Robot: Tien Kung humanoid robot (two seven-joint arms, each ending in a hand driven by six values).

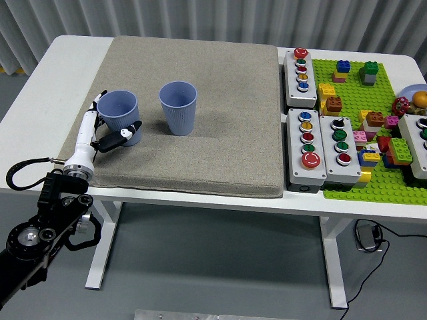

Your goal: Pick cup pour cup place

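The left hand [107, 130] reaches in from the lower left corner, its black arm [40, 230] ending at a white forearm that slants up over the near left edge of the grey mat [200, 107]. Its fingers are wrapped around the left blue cup [119, 115]: a dark-tipped thumb lies across the cup's lower front, and thin white fingers [95, 107] run up along its left side, so the hand is closed on that cup. The cup stands upright on the mat, near the mat's left edge, mouth open to the camera. The second blue cup [178, 107] stands upright on the mat just to the right of the held one, with a narrow gap of mat between them, and nothing touches it. Behind both cups, the mat runs bare to its far edge, and to the right of the second cup a wide stretch of bare mat runs to the mat's right edge. Past that edge sit grey button boxes [306, 137] on the white table [40, 87], and further right a green brick plate [363, 100] loaded with coloured blocks. Left of the mat lies a strip of bare white table.
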